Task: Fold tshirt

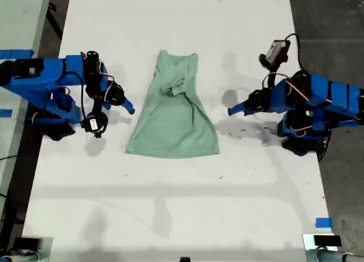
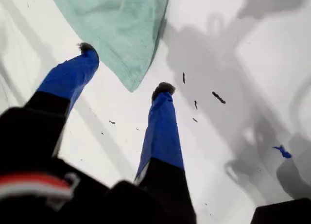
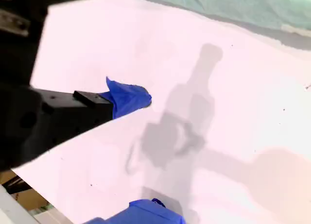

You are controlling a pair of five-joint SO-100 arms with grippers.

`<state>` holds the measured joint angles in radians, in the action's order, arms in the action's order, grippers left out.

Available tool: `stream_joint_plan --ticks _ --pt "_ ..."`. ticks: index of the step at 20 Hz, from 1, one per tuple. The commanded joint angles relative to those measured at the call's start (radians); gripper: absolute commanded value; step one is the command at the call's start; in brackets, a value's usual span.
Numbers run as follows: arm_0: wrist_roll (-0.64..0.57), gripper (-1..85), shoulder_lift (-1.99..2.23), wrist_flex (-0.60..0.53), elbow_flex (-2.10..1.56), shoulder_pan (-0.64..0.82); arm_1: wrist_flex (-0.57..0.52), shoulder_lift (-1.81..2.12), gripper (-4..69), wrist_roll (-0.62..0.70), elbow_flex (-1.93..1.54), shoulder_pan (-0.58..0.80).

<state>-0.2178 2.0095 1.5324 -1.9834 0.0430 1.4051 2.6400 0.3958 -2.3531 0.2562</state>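
Observation:
The mint-green tshirt lies flat on the white table, narrow at its far end, with a bunched fold near the collar and a wide hem nearer the camera. My first gripper hovers open just off the shirt's edge on the exterior view's right. Its wrist view shows the blue fingers spread, a tshirt corner beyond them and nothing held. My second gripper is open beside the shirt on the exterior view's left. Bare table lies between its fingertips, and the tshirt is further off.
A wrist camera sticks up on the arm at the exterior view's right. Blue tape marks the table near that view's lower right corner. Small dark specks dot the table by my first gripper. Dark floor borders the table on both sides.

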Motion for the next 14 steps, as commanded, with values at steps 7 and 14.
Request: stream_joint_plan --ticks 7,14 --pt "0.029 27.2 -0.08 -0.058 0.091 -0.075 -0.298 -0.442 27.5 0.018 0.066 -0.097" --pt "0.025 26.9 -0.112 -0.054 0.118 -0.075 -0.571 -0.888 26.8 -0.002 0.169 -0.158"
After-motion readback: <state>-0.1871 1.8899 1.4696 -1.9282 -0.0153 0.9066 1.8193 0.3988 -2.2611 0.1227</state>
